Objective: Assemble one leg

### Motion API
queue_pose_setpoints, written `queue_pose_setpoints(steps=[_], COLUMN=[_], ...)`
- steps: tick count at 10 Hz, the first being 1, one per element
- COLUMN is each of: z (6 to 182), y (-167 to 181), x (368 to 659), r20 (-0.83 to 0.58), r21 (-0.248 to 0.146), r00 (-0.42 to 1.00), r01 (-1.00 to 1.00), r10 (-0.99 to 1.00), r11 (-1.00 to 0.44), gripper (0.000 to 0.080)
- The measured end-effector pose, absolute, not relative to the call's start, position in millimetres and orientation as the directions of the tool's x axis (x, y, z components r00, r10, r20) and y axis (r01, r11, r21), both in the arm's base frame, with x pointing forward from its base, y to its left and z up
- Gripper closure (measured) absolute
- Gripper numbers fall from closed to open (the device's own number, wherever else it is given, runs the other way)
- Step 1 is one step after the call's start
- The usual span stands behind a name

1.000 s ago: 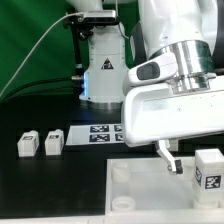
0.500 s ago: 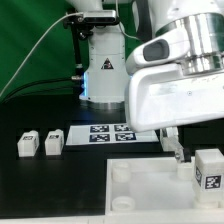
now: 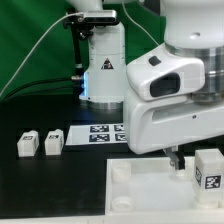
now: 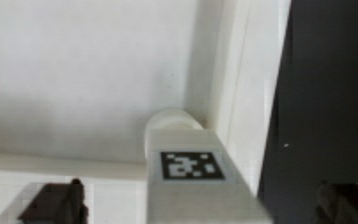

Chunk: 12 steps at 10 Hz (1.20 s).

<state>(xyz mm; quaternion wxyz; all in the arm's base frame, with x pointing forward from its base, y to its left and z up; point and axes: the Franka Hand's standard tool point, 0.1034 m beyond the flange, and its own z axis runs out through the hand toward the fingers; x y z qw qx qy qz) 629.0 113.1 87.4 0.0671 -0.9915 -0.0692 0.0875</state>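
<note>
A white leg (image 3: 208, 168) with a black-and-white tag stands on the large white tabletop (image 3: 150, 190), near its edge at the exterior view's right. My gripper (image 3: 191, 159) hangs low just beside and over it, one dark finger (image 3: 178, 160) showing. In the wrist view the leg (image 4: 194, 148) lies between the two dark fingertips (image 4: 55, 201), with gaps on both sides. The jaws are open and hold nothing. Two more legs (image 3: 26, 144) (image 3: 53, 143) lie on the black table at the exterior view's left.
The marker board (image 3: 100, 133) lies behind the tabletop. A white robot base (image 3: 103, 65) stands at the back. The tabletop (image 4: 87, 80) has round corner sockets (image 3: 122, 173). Black table (image 4: 336, 80) shows beside the tabletop's edge.
The arm has moved toward the exterior view's right and lower, bringing the gripper's finger closer to the leg on the tabletop. The legs have not moved.
</note>
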Motion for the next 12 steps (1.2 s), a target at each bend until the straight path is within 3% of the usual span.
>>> queue_pose_setpoints(steps=[4, 5, 6, 9, 12], z=[82.5, 82.2, 82.1, 81.8, 81.1], y=[113.3, 113.2, 113.2, 111.9, 110.1], x=[632.8, 632.7, 632.7, 632.9, 629.3], r20=[-0.124, -0.124, -0.125, -0.126, -0.117], r21=[-0.139, -0.139, -0.139, -0.133, -0.112], r00=[0.983, 0.983, 0.983, 0.988, 0.905], r01=[0.119, 0.119, 0.119, 0.072, -0.422], r10=[0.137, 0.137, 0.137, 0.089, -0.41], r11=[-0.983, -0.983, -0.983, -0.989, -0.9], gripper=[0.015, 0.027, 0.0466, 0.0506, 0.0506])
